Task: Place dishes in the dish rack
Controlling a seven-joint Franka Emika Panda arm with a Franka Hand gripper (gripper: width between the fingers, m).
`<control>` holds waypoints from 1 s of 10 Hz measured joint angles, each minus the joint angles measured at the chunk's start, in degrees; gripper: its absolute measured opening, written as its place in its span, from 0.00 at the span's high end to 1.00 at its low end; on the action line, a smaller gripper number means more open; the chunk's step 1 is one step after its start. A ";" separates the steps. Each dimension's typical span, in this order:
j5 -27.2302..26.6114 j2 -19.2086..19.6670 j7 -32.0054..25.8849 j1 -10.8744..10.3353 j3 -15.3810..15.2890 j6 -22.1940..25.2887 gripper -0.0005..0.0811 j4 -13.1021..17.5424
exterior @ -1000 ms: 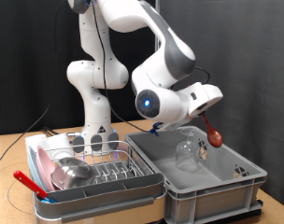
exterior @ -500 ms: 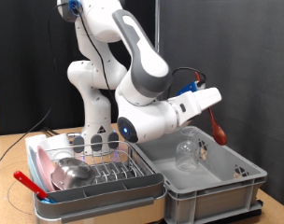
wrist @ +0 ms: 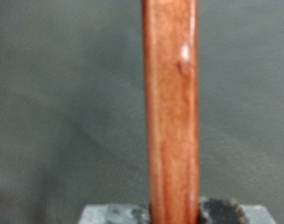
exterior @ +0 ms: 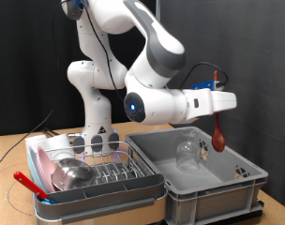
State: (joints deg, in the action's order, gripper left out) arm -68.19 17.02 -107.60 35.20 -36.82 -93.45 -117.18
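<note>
My gripper point(exterior: 217, 100) hangs above the far right side of the grey tub, shut on a reddish-brown long-handled spoon point(exterior: 219, 136) that points straight down, bowl end lowest. In the wrist view the spoon's handle point(wrist: 171, 103) runs up the middle from between the fingertips point(wrist: 112, 215). The clear glass point(exterior: 188, 150) stands inside the tub. At the exterior view's lower left, the dish rack point(exterior: 110, 175) holds a pink plate point(exterior: 40, 159) on edge and a steel bowl point(exterior: 73, 172). A thin red utensil point(exterior: 31, 183) lies across its front left corner.
The large grey plastic tub point(exterior: 206, 192) fills the exterior view's lower right, touching the rack. A small dark opening is in its right side wall. White cups point(exterior: 96, 142) stand at the rack's back. The robot's base point(exterior: 94, 103) rises behind them.
The arm swung and the gripper shifted towards the exterior view's right. The spoon turned from slanted to hanging straight down. Rack, plate, bowl and glass stayed put.
</note>
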 joint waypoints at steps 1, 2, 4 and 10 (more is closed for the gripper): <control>-1.94 0.79 6.09 0.16 0.15 1.81 0.89 2.07; -3.63 4.44 10.50 0.71 0.24 4.69 0.89 4.29; -1.16 3.56 6.56 0.36 0.18 1.81 0.89 3.87; -1.78 -0.56 6.67 4.68 3.02 -1.58 0.89 4.02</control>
State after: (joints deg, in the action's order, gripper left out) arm -69.97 16.45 -100.93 39.88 -33.80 -95.04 -113.16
